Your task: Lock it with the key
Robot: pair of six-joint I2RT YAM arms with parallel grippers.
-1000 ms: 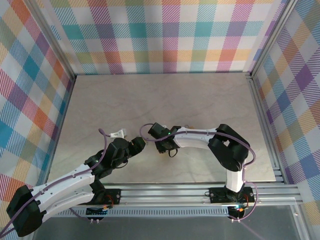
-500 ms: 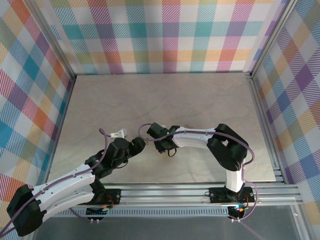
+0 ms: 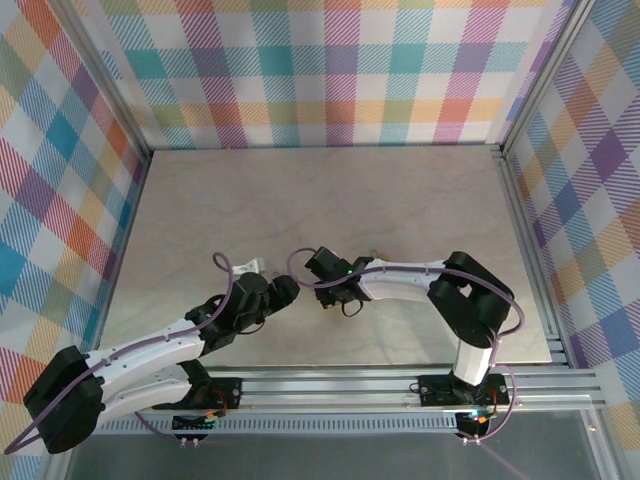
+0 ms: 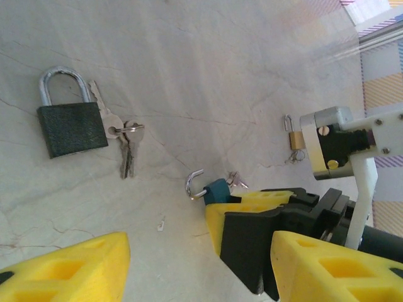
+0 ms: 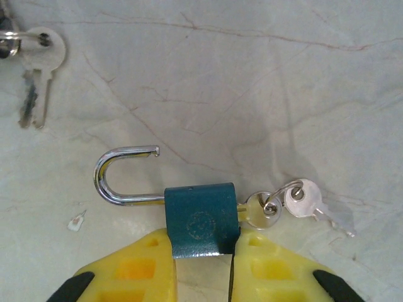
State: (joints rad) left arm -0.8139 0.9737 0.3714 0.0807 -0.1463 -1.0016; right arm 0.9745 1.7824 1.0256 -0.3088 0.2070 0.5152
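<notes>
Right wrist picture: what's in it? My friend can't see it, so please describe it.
The right gripper pinches a small blue padlock between yellow fingers on a pale marbled table, with the silver shackle swung open on the left. A ring of small keys sits against its right side, and another key lies top left.

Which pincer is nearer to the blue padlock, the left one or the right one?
Right. The right pincer is shut on the blue padlock, holding its body. The left pincer is open just beside it and does not touch it.
</notes>
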